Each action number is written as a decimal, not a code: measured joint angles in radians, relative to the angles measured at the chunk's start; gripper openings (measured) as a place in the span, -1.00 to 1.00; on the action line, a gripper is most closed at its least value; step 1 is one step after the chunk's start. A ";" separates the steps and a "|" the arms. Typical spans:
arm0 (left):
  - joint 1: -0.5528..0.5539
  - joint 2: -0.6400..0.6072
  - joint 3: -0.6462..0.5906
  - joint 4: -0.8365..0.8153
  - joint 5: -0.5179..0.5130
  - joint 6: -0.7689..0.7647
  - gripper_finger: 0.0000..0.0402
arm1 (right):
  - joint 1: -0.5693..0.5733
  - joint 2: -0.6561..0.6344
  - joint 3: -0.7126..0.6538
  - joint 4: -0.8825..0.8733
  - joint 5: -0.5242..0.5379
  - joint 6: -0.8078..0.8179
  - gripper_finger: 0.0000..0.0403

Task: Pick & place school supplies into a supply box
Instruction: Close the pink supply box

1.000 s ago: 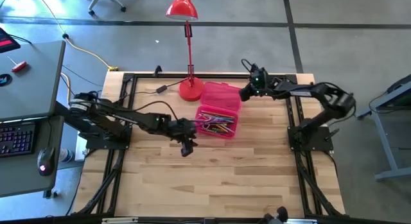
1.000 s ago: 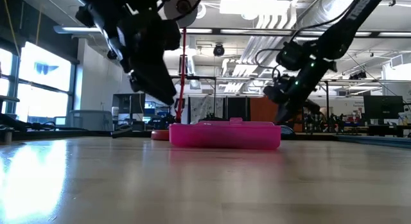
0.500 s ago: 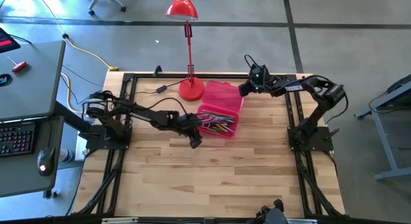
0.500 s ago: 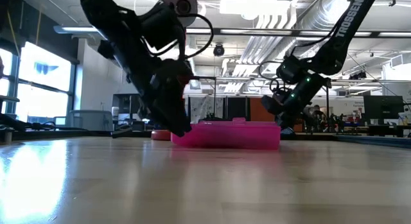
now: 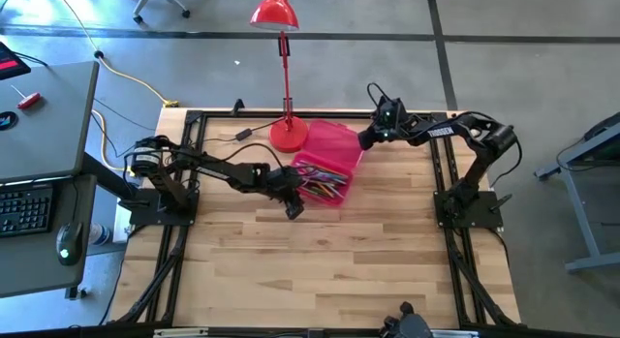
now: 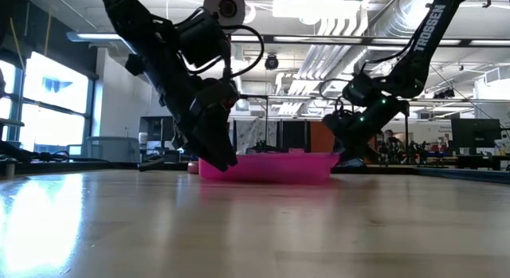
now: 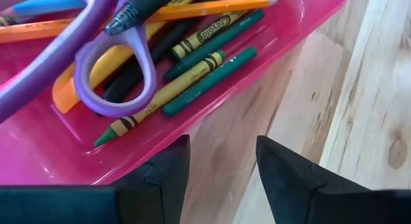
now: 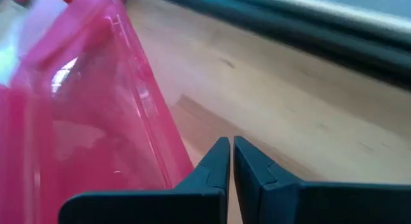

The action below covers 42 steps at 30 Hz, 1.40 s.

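Now the pink pencil case sits skewed on the table compared with half a second ago: its tray has swung toward the red desk lamp and its open lid lies just beside the lamp's base, so it looks as if the arms are nudging the case, perhaps to close it. Inside the tray lie the purple-handled scissors, green crayons and an orange pencil, so the filling looks done. The left gripper has come low to the tray's near corner, jaws apart and empty. The right gripper is still moving at the lid's right edge, fingers pressed together and holding nothing
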 joint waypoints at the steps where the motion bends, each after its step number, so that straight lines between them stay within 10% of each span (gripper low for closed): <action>1: 0.000 0.000 0.000 -0.007 0.000 0.000 0.04 | 0.000 0.000 0.000 0.018 -0.008 0.003 -1.00; 42: -0.013 0.000 0.000 -0.061 -0.004 -0.024 0.04 | 0.413 -0.138 -0.001 0.147 -0.001 -0.135 -1.00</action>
